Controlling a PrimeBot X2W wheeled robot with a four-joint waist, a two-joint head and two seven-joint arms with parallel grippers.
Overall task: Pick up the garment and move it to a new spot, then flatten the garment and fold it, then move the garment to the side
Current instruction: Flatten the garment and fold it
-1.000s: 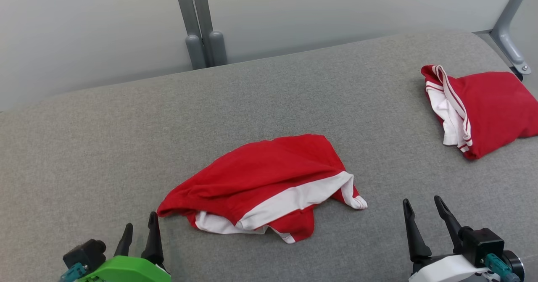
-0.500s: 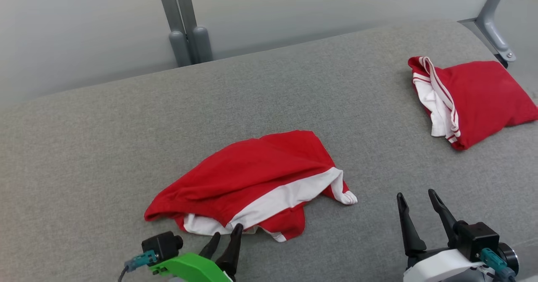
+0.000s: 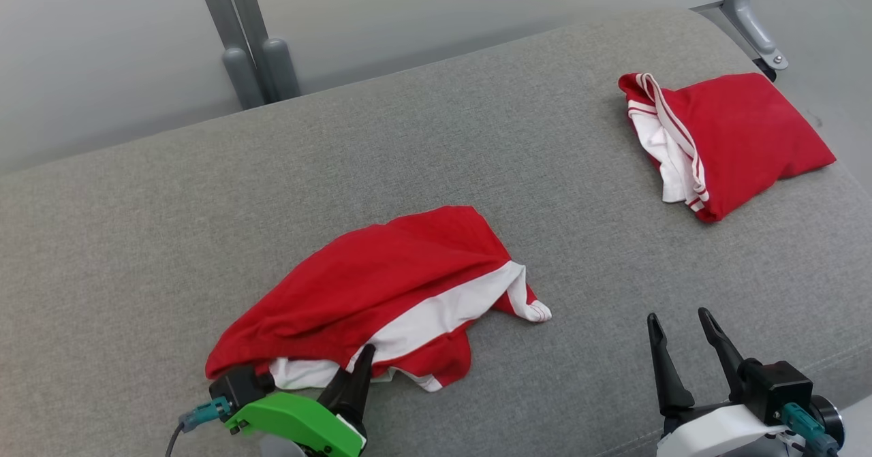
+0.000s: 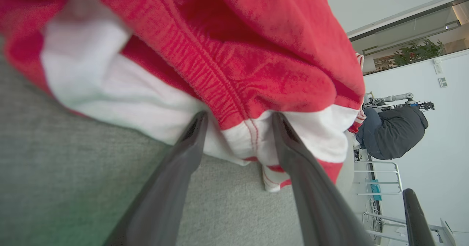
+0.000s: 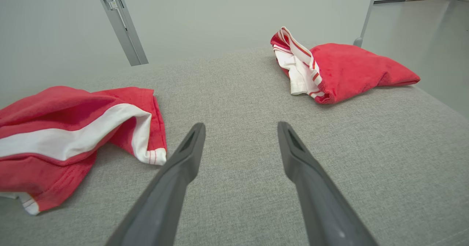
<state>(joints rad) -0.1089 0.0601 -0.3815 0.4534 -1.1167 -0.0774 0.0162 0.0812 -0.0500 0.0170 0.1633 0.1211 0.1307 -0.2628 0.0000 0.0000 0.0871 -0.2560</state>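
Note:
The crumpled red and white garment (image 3: 381,280) lies in the middle of the grey cushion (image 3: 477,137). My left gripper (image 3: 354,368) is at its near edge. In the left wrist view the garment (image 4: 256,37) looms close, and the left gripper (image 4: 239,117) stands open with the white hem bulging between the two fingers, which press into the cloth. My right gripper (image 3: 678,315) hovers open over bare cushion to the right of the garment, holding nothing. The right wrist view has that gripper (image 5: 240,125) pointing past the garment (image 5: 55,128) at its left.
A second red and white garment (image 3: 736,130), folded, lies at the cushion's far right corner, also (image 5: 348,70). Grey posts (image 3: 252,55) and a metal bracket (image 3: 756,28) stand behind the cushion. The cushion's right edge drops off beyond the folded garment.
The camera has turned, shifting the whole picture left. My left gripper has moved right and forward from bare cushion to the garment's near hem. The right gripper has kept its place.

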